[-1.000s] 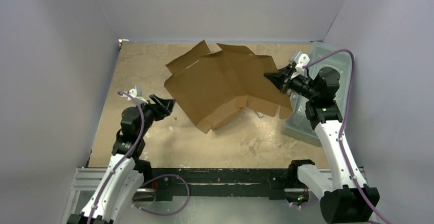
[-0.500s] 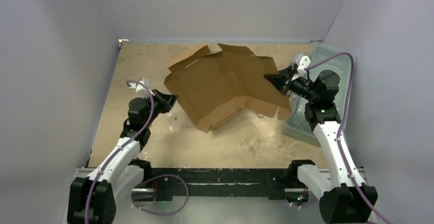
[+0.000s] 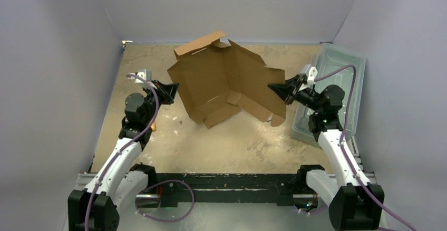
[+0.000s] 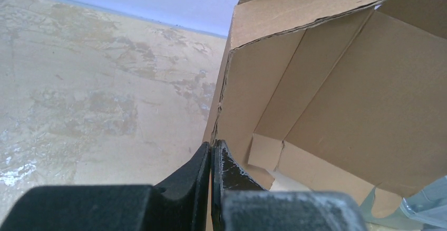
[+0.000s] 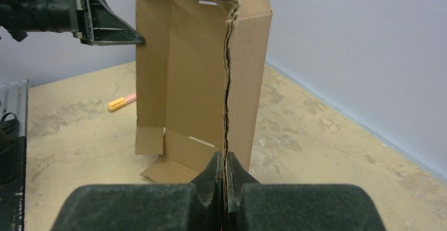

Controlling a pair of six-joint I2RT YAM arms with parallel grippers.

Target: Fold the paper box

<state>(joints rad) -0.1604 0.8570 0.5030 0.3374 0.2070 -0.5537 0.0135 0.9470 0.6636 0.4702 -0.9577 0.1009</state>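
Brown paper box (image 3: 226,83): we see it standing on edge in the middle of the table (image 3: 221,146), bent into a V along a crease, its lower flaps touching the surface.
Left gripper (image 4: 212,149): jaws pressed together on the box's left edge, with the thin cardboard pinched between them.
Right gripper (image 5: 225,162): jaws closed tight on the box's right edge, which we see running straight up from its tips.
Plastic bin (image 3: 337,65): translucent, at the table's right side, beside the right arm.
Marker (image 5: 121,103): orange and pink; we find it lying on the table near the left arm.
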